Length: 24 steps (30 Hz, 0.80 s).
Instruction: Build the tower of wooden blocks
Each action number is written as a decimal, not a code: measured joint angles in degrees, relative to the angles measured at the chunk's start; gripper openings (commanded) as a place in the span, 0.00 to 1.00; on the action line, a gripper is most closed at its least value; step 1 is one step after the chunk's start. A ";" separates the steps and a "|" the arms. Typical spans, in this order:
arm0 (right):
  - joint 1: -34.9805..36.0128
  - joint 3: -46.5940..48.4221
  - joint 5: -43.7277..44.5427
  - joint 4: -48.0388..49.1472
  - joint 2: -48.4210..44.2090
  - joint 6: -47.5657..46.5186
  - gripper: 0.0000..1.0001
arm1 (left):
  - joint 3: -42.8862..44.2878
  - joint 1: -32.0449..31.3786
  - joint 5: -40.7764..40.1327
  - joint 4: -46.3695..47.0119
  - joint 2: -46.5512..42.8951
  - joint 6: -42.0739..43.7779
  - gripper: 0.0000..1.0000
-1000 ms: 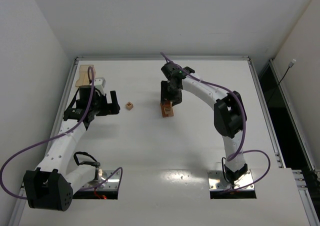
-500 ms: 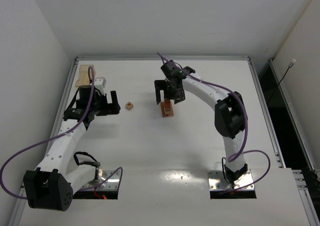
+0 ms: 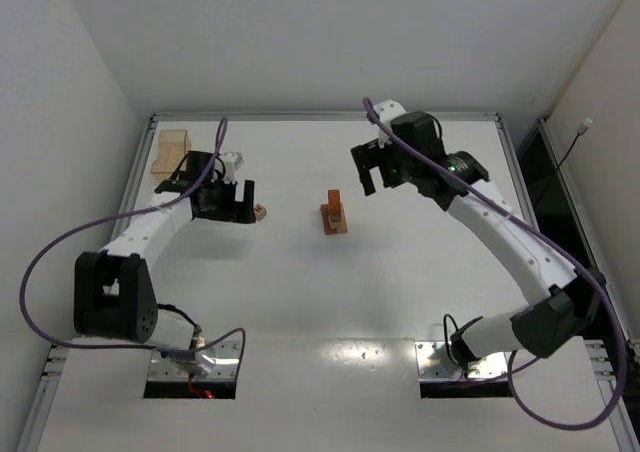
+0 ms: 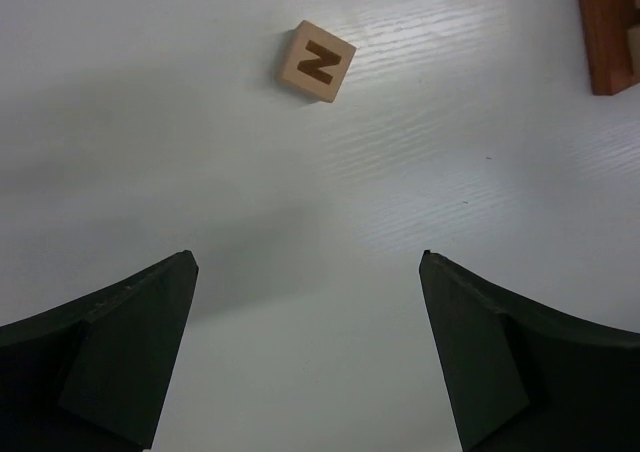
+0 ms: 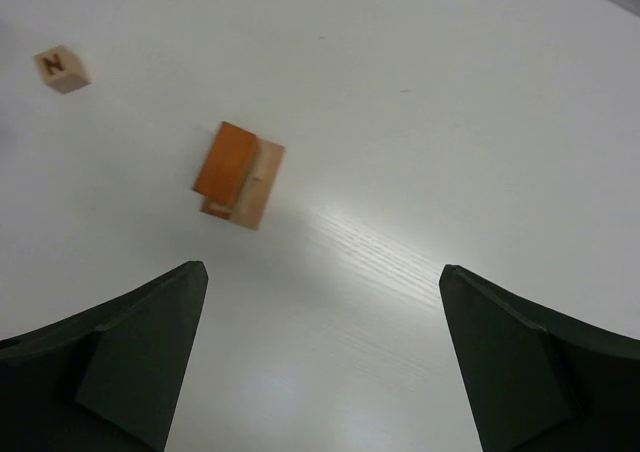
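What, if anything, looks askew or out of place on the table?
The reddish-brown block and the tan block in the middle are not flush; their edges are offset. The N cube lies apart, turned at an angle.

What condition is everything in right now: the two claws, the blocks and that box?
Left gripper: open, empty, N cube just ahead of it.
Right gripper: open, empty, clear of the block stack.
Block stack: standing, reddish and tan pieces together, untouched.
N cube: lying alone, N facing up.
Amber box: at the far left, untouched.
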 measured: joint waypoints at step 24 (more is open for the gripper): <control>-9.90 -12.98 -0.20 3.67 -11.50 -10.12 1.00 | 8.02 -7.72 -8.59 10.84 25.00 12.79 0.76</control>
